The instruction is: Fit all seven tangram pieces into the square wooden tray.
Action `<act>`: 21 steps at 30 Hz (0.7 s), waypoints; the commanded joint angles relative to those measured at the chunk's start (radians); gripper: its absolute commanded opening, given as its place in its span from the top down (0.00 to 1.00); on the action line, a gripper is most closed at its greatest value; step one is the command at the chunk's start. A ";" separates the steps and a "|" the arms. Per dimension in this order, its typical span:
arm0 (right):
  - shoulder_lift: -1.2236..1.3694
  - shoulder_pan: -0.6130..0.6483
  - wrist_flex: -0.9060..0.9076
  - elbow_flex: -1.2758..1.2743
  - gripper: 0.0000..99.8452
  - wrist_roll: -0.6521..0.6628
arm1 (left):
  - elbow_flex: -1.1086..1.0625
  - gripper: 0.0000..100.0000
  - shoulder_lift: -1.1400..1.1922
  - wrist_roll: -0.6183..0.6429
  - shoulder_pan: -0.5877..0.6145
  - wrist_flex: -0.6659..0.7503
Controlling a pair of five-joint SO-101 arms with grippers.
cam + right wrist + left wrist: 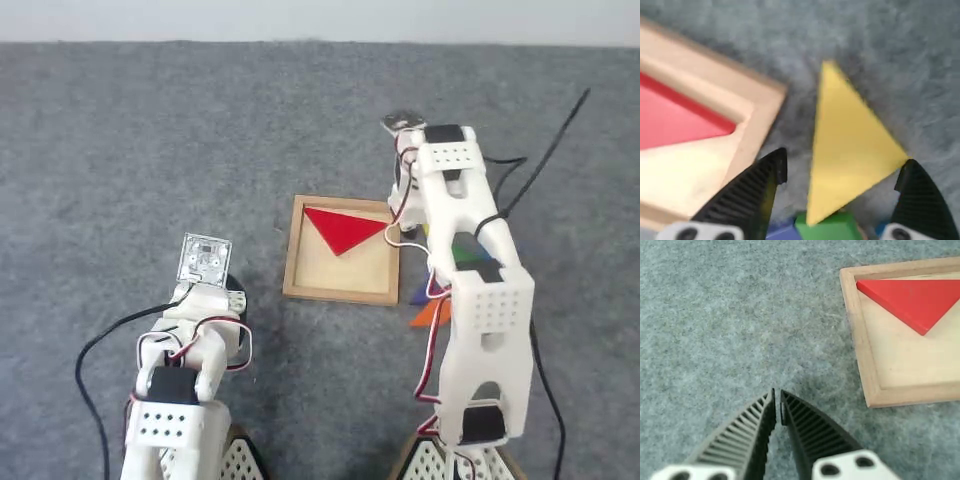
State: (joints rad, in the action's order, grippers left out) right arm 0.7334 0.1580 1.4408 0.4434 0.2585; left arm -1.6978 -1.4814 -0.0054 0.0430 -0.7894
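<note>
Resting inside the tray (338, 293), against its far rim: one red triangle (343, 231). On the grey surface (150, 150) just outside a tray corner: one yellow triangle (845, 145), with a green piece (827, 227) just beside it. Right hand (844, 167): spread wide, one finger on each side of the yellow triangle, not gripping. Left hand (777, 400): fingers drawn nearly together, holding nothing, over the surface near the tray's opposite side.

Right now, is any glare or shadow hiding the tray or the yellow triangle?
High view: even light, no glare on the tray; the right arm covers most loose pieces. Left wrist view: tray and red triangle clearly lit. Right wrist view: yellow triangle bright, unshadowed.
</note>
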 commanded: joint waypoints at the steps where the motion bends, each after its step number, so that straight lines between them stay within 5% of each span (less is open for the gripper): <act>1: -0.012 -0.044 -0.039 0.029 0.65 0.031 | 0.008 0.98 -0.014 0.005 0.005 -0.008; 14: 0.054 -0.065 -0.087 0.032 0.66 0.133 | 0.008 0.98 -0.014 0.005 0.005 -0.008; 21: 0.058 -0.061 -0.048 0.040 0.80 0.127 | 0.008 0.98 -0.014 0.005 0.005 -0.008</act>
State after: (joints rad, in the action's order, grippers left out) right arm 0.7825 0.1028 1.3671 0.4618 0.3767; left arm -1.6978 -1.4814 -0.0054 0.0430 -0.7894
